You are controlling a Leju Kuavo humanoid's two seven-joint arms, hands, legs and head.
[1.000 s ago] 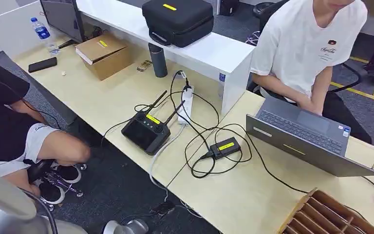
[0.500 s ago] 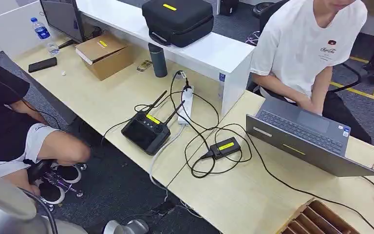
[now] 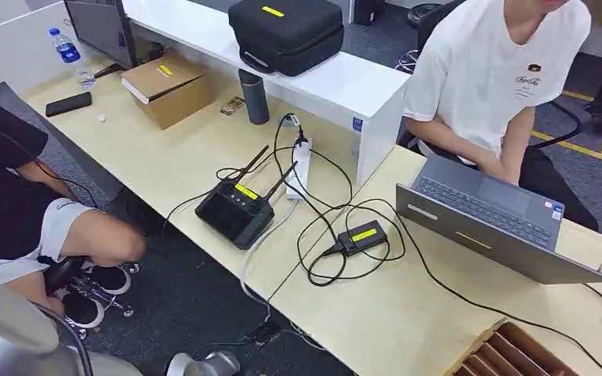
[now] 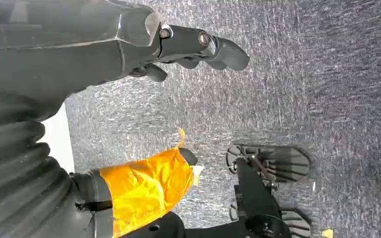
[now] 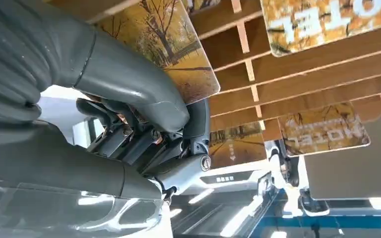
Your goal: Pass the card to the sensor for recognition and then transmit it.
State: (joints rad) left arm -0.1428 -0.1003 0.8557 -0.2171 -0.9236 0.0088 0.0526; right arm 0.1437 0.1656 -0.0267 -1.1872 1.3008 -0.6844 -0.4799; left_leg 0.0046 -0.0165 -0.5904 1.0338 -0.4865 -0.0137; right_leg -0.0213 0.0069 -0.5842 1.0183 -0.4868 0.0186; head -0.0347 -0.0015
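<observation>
Meanwhile wooden rack (image 3: 517, 352) now lower in view – right hand (image 5: 144, 124) still pinching card (image 5: 173, 49).

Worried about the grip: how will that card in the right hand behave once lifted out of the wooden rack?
The card looks thin, flat and stiff, probably light. Its glossy printed face may be slippery under the right hand, whose thumb presses on it. Pulled askew, it might catch on the wooden rack dividers.

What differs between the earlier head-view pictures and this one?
The slotted wooden card rack at the lower right sits lower and shows less of itself than a second ago; since half a second ago it has barely shifted. The open grey laptop, black controller and cables lie as before.
</observation>
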